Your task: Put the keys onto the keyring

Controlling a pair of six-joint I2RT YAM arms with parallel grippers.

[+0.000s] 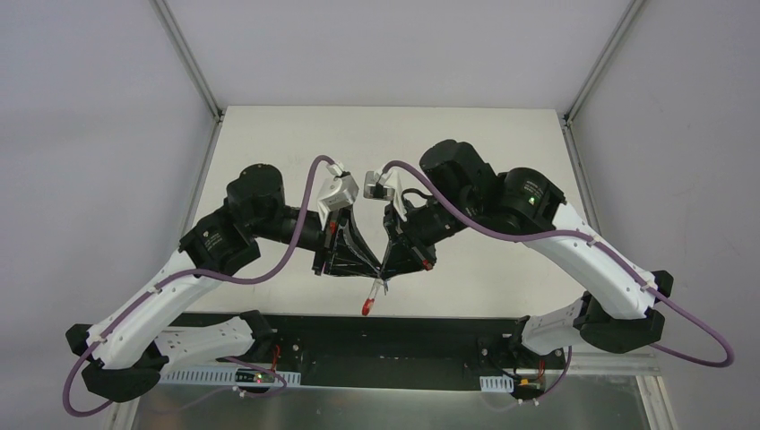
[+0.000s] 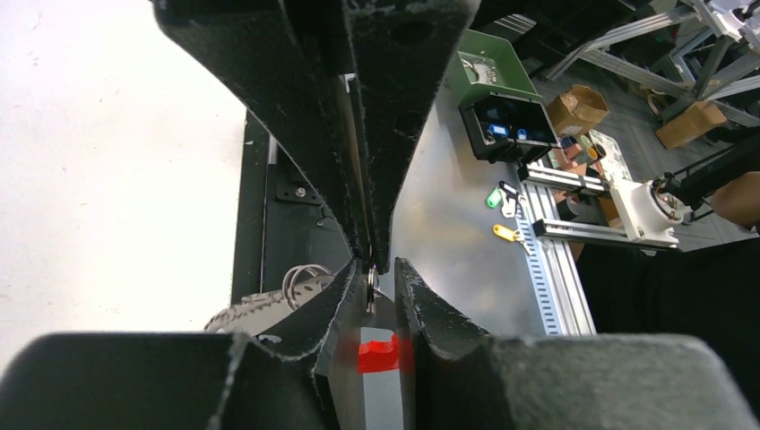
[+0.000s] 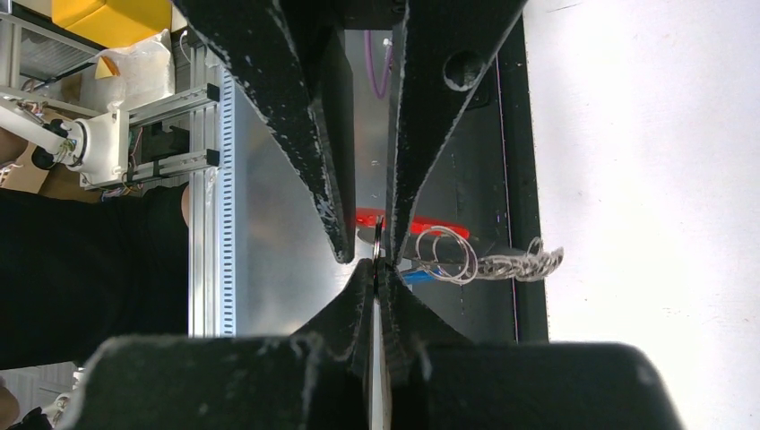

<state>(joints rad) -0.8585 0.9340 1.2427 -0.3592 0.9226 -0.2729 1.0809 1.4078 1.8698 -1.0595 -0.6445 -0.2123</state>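
Note:
My two grippers meet tip to tip above the table's near edge. The right gripper (image 1: 387, 278) (image 3: 377, 265) is shut on a thin silver ring (image 3: 377, 235) of the keyring, held edge-on. More rings (image 3: 444, 255) and a chain (image 3: 520, 266) trail to the side, and the red strip (image 1: 368, 303) (image 2: 378, 351) hangs below. My left gripper (image 1: 375, 277) (image 2: 376, 267) is open, its fingers standing on either side of that same ring (image 2: 370, 288) with a narrow gap. A blue tag (image 3: 417, 276) of the keys peeks out beside my right fingertips; the key itself is hidden.
A black base plate (image 1: 385, 336) runs along the near edge under the grippers, with the white table (image 1: 385, 152) beyond. Off the table, a metal shelf carries a green box (image 2: 497, 67) and loose green (image 2: 493, 197) and yellow (image 2: 505, 233) tags.

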